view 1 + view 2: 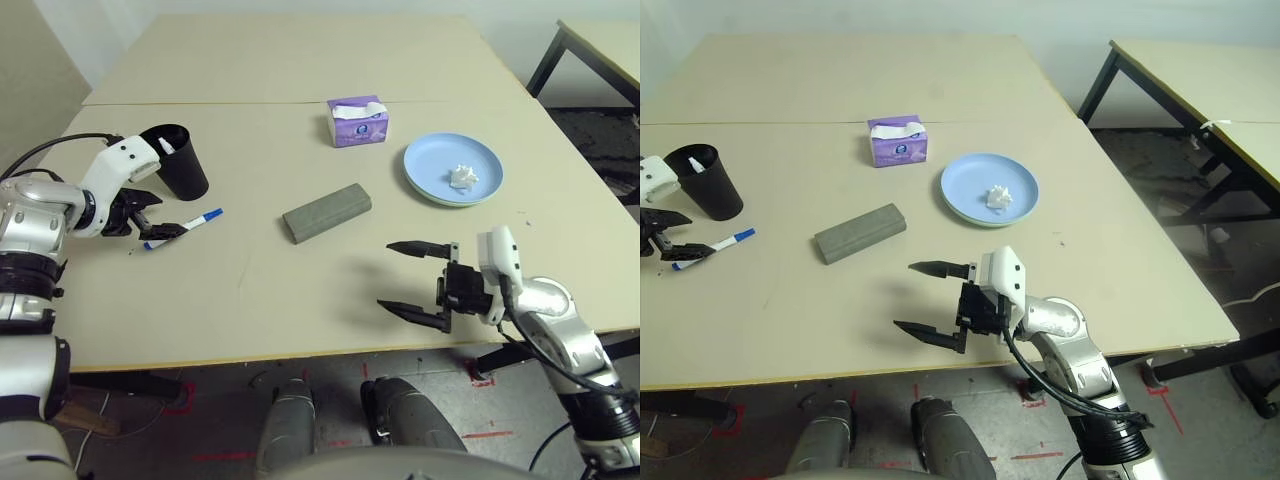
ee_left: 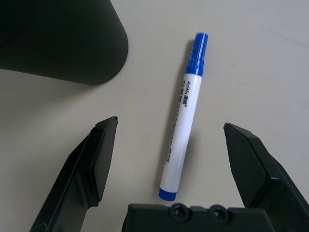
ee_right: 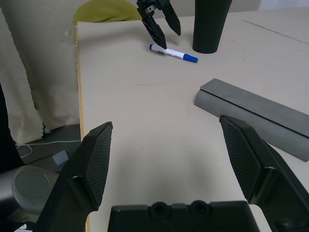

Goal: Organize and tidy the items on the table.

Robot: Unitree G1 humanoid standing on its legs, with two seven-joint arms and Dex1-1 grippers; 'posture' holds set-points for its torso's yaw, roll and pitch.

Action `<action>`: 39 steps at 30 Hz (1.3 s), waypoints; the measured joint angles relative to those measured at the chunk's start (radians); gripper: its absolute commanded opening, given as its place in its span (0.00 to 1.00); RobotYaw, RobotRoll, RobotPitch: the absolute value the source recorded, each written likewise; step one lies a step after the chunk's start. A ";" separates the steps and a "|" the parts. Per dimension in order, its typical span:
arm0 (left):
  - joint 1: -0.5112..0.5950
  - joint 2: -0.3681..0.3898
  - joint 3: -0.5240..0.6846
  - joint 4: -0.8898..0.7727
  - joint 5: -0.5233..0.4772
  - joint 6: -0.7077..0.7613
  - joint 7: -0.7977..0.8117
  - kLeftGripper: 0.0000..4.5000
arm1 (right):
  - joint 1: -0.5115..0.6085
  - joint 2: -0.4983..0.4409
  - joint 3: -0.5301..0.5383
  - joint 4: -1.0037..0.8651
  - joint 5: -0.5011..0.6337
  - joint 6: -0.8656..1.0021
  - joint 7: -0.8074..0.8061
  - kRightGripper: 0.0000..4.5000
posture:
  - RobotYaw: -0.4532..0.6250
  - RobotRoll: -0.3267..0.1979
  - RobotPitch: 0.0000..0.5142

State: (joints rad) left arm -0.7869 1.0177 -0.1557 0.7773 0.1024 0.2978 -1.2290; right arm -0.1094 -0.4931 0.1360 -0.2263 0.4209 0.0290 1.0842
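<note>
A white marker with a blue cap (image 2: 184,113) lies flat on the table (image 1: 300,290), between the fingers of my open left gripper (image 1: 158,218), close beside the black cup (image 1: 180,160). Something white stands inside the cup. The grey glasses case (image 1: 327,212) lies mid-table, and the purple tissue box (image 1: 357,121) stands behind it. A crumpled white tissue (image 1: 462,177) rests on the blue plate (image 1: 430,160) at the right. My right gripper (image 1: 415,280) hovers open and empty near the front edge, in front of the case (image 3: 260,118).
A seam line (image 1: 250,103) crosses the table behind the tissue box. A separate table with dark metal legs (image 1: 590,40) stands at the far right. The table's front edge (image 1: 250,360) runs just below my right gripper.
</note>
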 measured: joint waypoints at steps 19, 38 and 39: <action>-0.052 -0.037 -0.053 0.091 0.079 -0.054 -0.030 0.99 | -0.004 0.000 0.000 -0.020 0.006 0.014 -0.004 1.00 | 0.32 0.62 0.25; -0.050 -0.055 -0.044 0.103 0.083 -0.073 0.007 0.06 | -0.027 0.004 0.002 -0.058 0.010 0.044 -0.031 1.00 | 0.32 0.62 0.26; -0.050 -0.055 -0.044 0.104 0.083 -0.073 0.007 0.06 | -0.029 0.004 0.002 -0.059 0.010 0.046 -0.031 1.00 | 0.32 0.62 0.26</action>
State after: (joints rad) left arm -0.8371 0.9626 -0.1993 0.8813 0.1856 0.2247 -1.2221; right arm -0.1384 -0.4891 0.1384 -0.2852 0.4308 0.0750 1.0529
